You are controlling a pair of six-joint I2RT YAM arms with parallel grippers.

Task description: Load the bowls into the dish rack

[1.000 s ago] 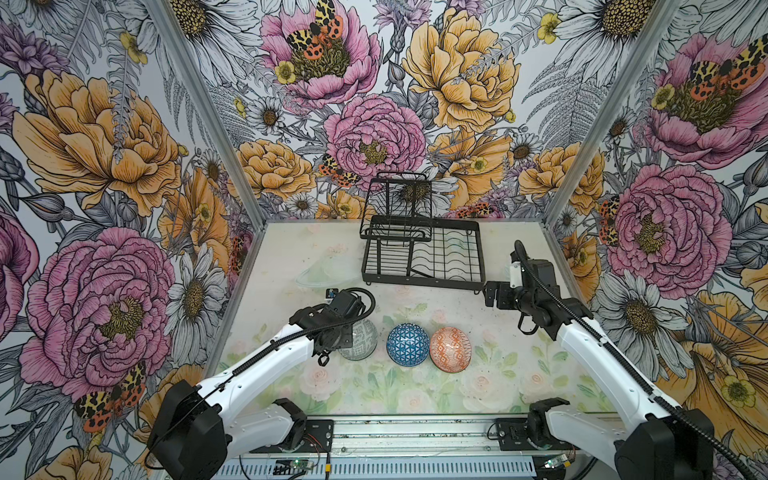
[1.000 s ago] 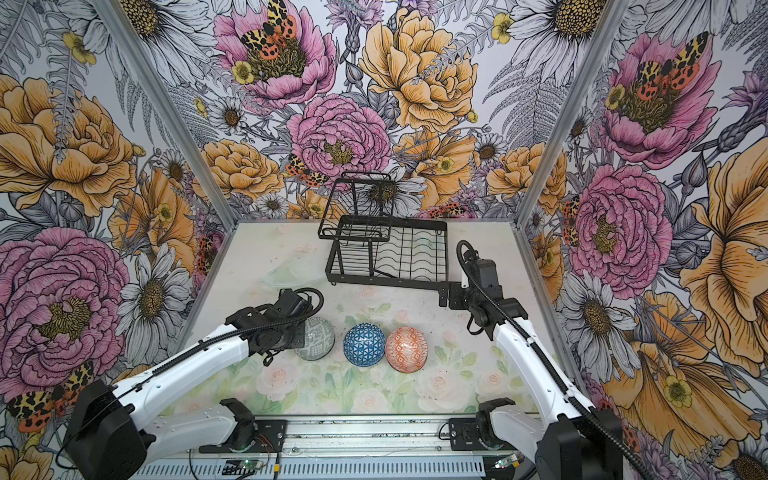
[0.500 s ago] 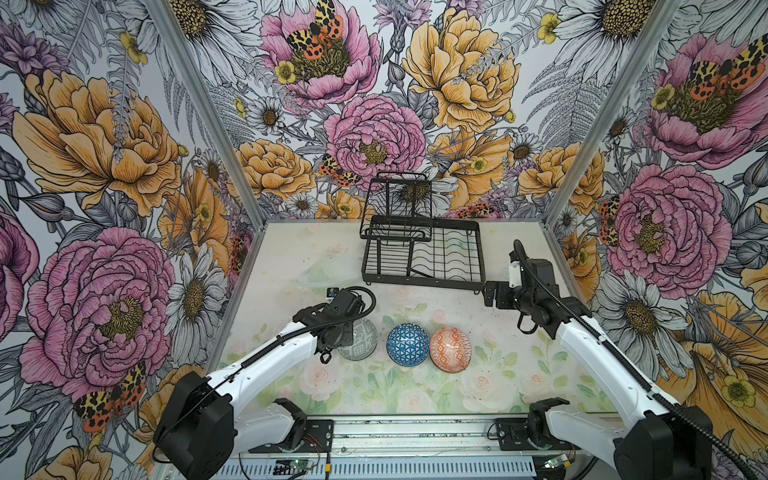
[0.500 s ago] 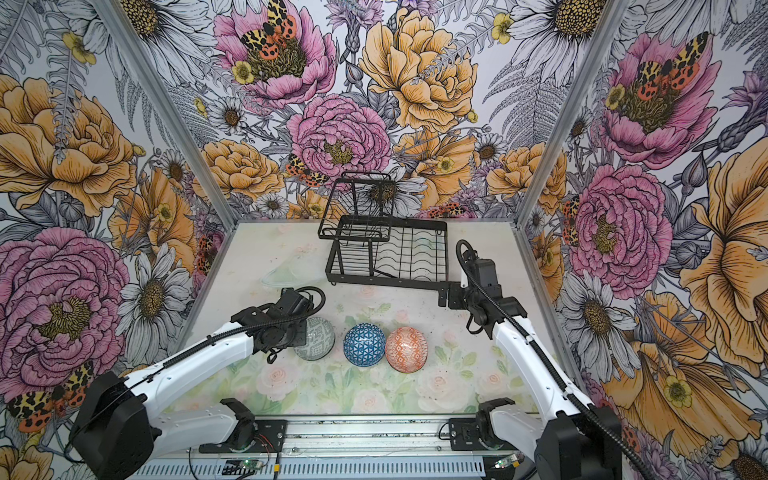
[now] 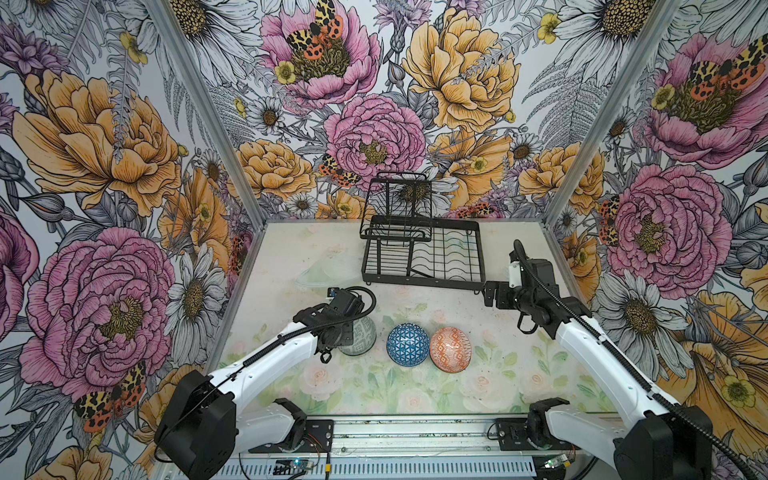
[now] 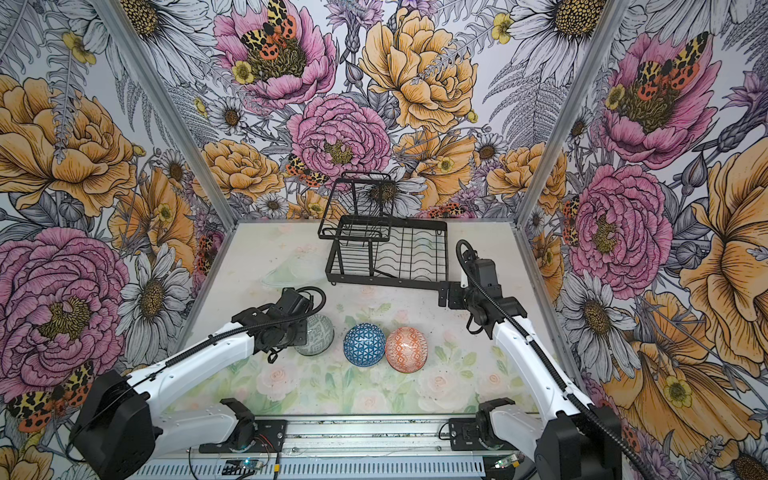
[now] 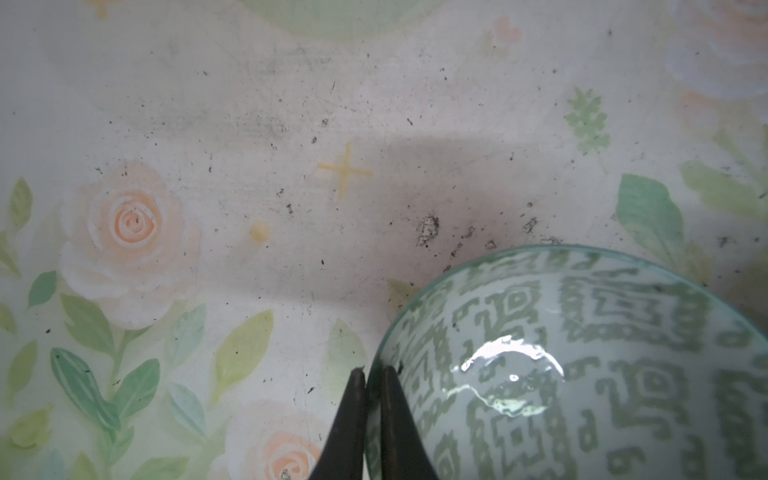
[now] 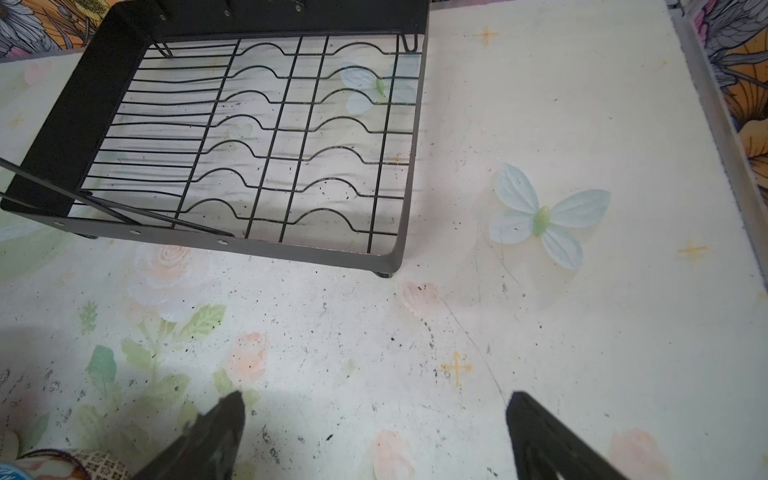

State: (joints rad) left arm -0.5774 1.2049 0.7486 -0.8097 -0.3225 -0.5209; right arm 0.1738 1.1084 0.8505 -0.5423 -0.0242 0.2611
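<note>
Three bowls stand in a row on the mat in both top views: grey-green [image 5: 362, 337] [image 6: 320, 336], blue lattice [image 5: 408, 345] and orange-white [image 5: 450, 349]. My left gripper [image 5: 348, 332] [image 7: 374, 370] is shut on the grey-green bowl [image 7: 582, 365], its two fingers pinching the rim, one inside and one outside. The black wire dish rack [image 5: 424, 277] [image 8: 266, 249] sits at the back with nothing in it. My right gripper [image 5: 490, 294] [image 8: 374, 401] hovers open over bare mat by the rack's near right corner, holding nothing.
The rack's taller basket tier [image 5: 395, 199] rises at its back left. Flowered walls close in both sides and the back. A pale green round patch [image 5: 328, 272] lies left of the rack; I cannot tell whether it is a print. Metal rail [image 5: 415, 436] runs along the front.
The left arm has shifted slightly at the grey-green bowl. The bowls, the rack and the right arm stand as before.
</note>
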